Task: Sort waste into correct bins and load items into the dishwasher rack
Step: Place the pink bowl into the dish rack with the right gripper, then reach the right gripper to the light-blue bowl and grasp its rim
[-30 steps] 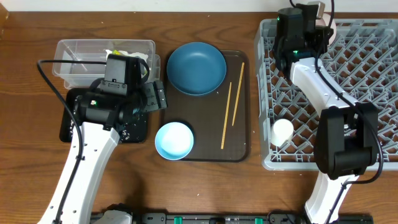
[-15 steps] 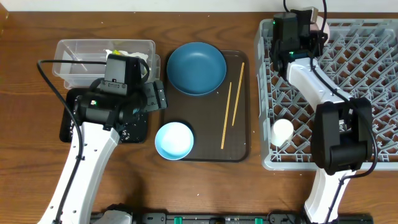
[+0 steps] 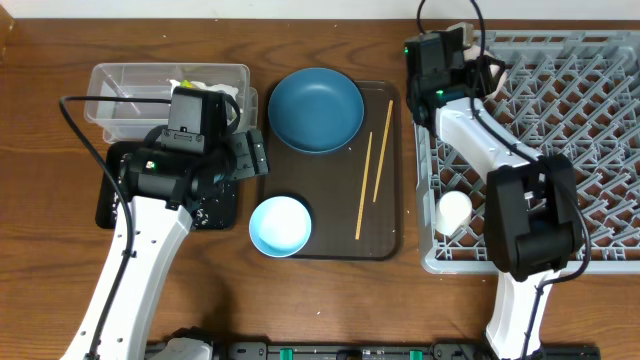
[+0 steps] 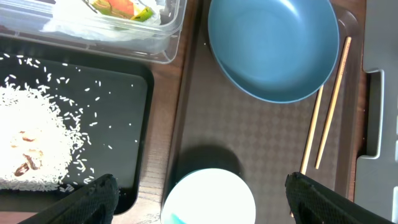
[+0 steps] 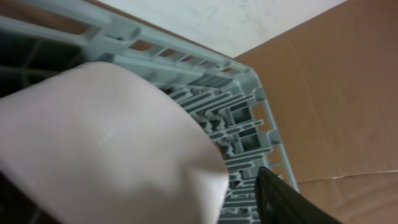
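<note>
1. The cream bowl (image 5: 99, 143) fills the lower left of the right wrist view. It is pale, smooth and matt, and it is tilted, with its rim in front of the 11 o'clock corner of the dishwasher rack (image 3: 600, 150). From overhead the arm hides nearly all of it.
2. The right gripper (image 3: 484, 72) is at that same rack corner. Only one dark finger (image 5: 277, 199) shows, at 5 o'clock in the wrist view, with a sliver of rack between it and the bowl's rim. Whether the gripper is clamped on the bowl cannot be told.
3. A small white cup (image 3: 454, 210) sits in the rack near its 8 o'clock corner.
4. The left gripper (image 4: 200, 190) is spread wide and holds nothing. It hangs near the light blue bowl (image 3: 280, 225), which sits at 7 o'clock on the brown serving tray (image 3: 330, 185).
5. The dark blue bowl (image 3: 315, 108) sits at 11 o'clock on that tray. The two chopsticks (image 3: 372, 180) lie roughly parallel along its 3 o'clock side, apart from both bowls.
6. At 10 o'clock on the desk (image 3: 40, 290) the clear tub (image 3: 130, 90) holds white napkins (image 4: 81, 22) and a yellow-green wrapper (image 4: 118, 6).
7. The black tray (image 3: 115, 205), just at 6 o'clock of the tub, carries a heap of rice (image 4: 31, 137) with loose grains scattered around it.
</note>
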`<state>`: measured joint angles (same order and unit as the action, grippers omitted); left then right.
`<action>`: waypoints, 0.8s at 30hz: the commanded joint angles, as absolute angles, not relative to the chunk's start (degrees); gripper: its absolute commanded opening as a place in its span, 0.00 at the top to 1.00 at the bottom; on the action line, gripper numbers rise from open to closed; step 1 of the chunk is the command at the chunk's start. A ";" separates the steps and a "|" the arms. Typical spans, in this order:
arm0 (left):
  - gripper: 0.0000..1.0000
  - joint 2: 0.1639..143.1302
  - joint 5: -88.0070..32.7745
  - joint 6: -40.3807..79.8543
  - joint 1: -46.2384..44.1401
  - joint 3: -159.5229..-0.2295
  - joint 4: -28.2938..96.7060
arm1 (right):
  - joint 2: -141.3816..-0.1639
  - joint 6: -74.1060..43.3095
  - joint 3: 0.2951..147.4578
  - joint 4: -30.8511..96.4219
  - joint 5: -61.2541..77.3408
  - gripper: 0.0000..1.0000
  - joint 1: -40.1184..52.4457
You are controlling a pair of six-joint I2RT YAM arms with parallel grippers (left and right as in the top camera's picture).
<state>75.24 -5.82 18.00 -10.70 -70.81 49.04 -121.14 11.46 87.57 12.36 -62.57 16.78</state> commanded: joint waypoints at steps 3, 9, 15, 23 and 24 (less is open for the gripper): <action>0.11 75.55 -5.37 17.69 -10.52 -71.48 49.04 | -120.05 9.17 87.64 12.53 -63.18 0.26 18.28; 0.12 75.55 -5.34 17.69 -10.52 -71.48 49.04 | -114.59 7.27 87.64 13.10 -62.48 0.12 19.25; 0.12 75.55 -5.37 17.69 -10.52 -71.48 49.04 | -107.07 2.79 87.64 21.15 -52.18 0.09 20.75; 0.11 75.55 -5.37 17.72 -10.52 -71.48 49.06 | -101.06 -9.34 87.64 34.39 -16.80 0.01 22.61; 0.12 75.55 -5.37 17.72 -10.52 -71.48 49.06 | -101.03 -9.67 87.64 35.48 -9.23 0.01 22.72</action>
<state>75.24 -5.82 18.00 -10.70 -70.81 49.01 -101.32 -3.20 87.55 33.82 -32.32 21.85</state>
